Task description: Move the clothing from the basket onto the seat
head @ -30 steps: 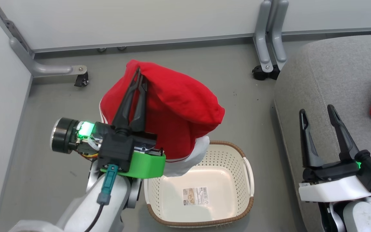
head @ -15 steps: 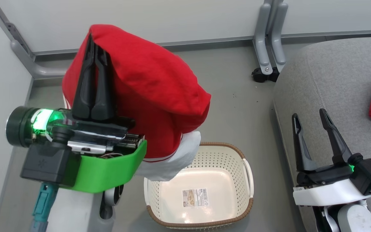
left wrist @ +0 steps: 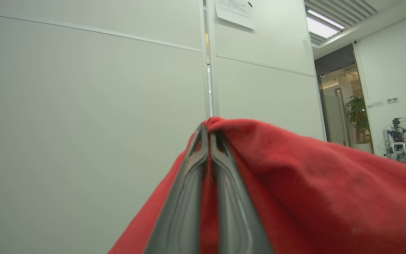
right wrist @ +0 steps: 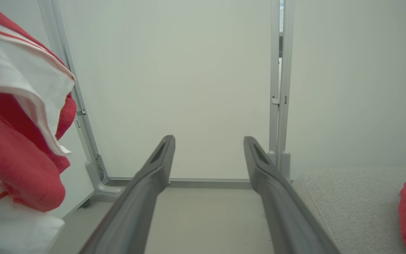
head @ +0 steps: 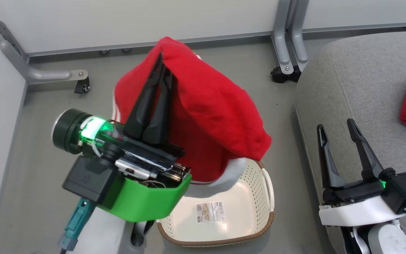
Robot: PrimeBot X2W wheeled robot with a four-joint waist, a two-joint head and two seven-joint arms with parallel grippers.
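Clothing (head: pixel 217 116) is pinched by L gripper (head: pixel 165 64), clamped tight, over basket (head: pixel 220 242); R gripper (head: pixel 335 124) is spread wide by seat (head: pixel 365 77) edge.

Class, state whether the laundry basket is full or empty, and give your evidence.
Empty: the basket shows a bare bottom and its label, and the red garment hangs over it, pinched in the shut left gripper.
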